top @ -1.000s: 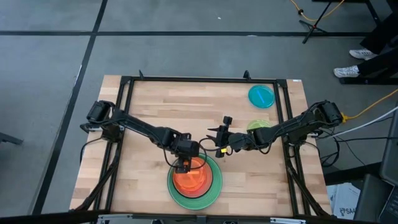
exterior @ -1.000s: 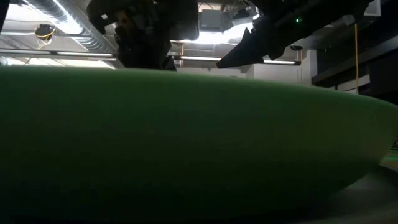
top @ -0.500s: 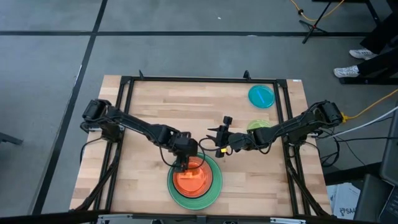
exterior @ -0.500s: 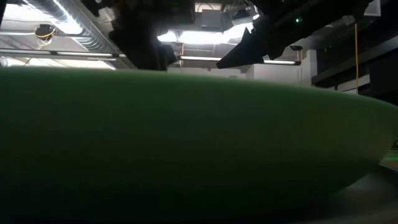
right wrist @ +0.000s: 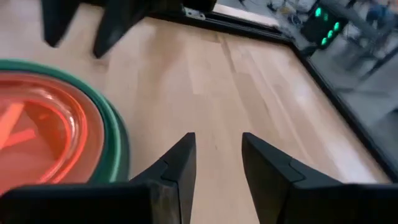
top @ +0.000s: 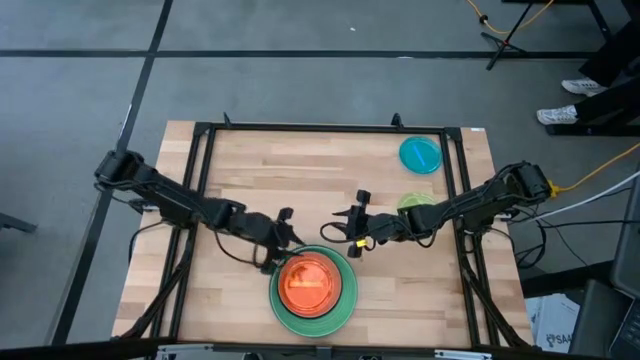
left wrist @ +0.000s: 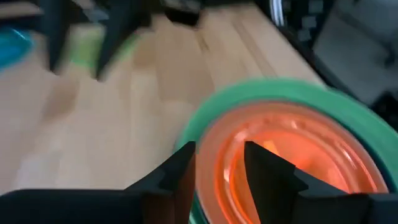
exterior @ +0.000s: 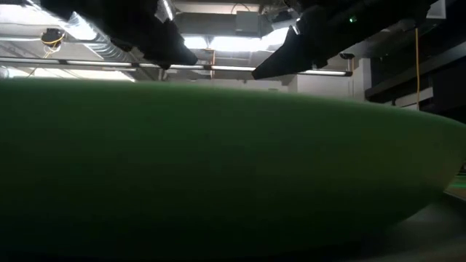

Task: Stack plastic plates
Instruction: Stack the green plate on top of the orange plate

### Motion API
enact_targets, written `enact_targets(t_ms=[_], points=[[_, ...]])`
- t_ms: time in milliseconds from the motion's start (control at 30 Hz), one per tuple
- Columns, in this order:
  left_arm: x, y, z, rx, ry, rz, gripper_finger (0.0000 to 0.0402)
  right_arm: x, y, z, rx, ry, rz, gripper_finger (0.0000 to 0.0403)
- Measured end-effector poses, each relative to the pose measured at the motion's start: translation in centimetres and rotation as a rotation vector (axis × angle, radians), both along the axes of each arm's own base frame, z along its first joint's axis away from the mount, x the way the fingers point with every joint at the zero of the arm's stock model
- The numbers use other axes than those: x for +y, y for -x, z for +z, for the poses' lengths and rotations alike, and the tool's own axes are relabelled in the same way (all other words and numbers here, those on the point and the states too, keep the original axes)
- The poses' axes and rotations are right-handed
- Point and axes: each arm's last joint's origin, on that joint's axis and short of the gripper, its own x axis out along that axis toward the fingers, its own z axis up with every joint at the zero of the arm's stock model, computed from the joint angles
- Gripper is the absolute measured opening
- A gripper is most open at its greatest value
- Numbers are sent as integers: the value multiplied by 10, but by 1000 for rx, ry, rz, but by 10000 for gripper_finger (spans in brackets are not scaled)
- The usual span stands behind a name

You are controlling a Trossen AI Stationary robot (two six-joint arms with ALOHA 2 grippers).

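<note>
A stack of plastic plates stands near the table's front edge. A translucent orange plate [top: 308, 283] lies on top, a dark teal one [right wrist: 115, 134] under it, and a large light green plate [top: 341, 312] at the bottom. My left gripper [top: 282, 240] stands open just left of the stack's far rim, touching nothing. In the left wrist view its fingers [left wrist: 217, 168] frame the orange plate's rim [left wrist: 219, 143]. My right gripper [top: 350, 225] hovers open beyond the stack, nothing between its fingers [right wrist: 216, 158]. A blue plate [top: 420, 154] and a lime plate [top: 413, 201] lie flat at the far right.
A black frame [top: 330, 128] runs along the table's far side and both ends. The lime plate lies partly under my right arm. Bare wood [top: 260, 170] stretches across the table's far left and middle. In the low view the green plate's wall [exterior: 218, 167] fills nearly the whole picture.
My left gripper has risen near the stack's far rim, opened and turned. The orange plate stays lying on the stack. My right gripper has kept still.
</note>
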Motion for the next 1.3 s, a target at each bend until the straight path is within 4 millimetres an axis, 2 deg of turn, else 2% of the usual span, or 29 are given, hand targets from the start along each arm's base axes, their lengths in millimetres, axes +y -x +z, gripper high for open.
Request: enact_targets(t_ms=[133,300,500,600,833,967,1100,1300], points=[[4,12,-11,-130,22,11,130,-7,-1,0,-18,-12,-88,130],[7,20,-20,-120,10,35,130,-17,-1,-2,-6,-11,-171,173],[8,22,-23,-109,2,31,130,-14,21,3,206,48,-151,209],[8,22,-24,-103,20,40,130,-11,32,6,300,8,-172,211],[9,22,-25,-94,10,58,130,-3,62,-10,632,-202,-200,211],[10,22,-25,-98,-1,70,130,3,82,-16,792,-306,-317,211],[10,22,-25,-98,-3,73,130,12,98,-17,874,-283,-387,211],[10,22,-25,-97,-2,73,130,21,109,-16,854,-181,-417,207]])
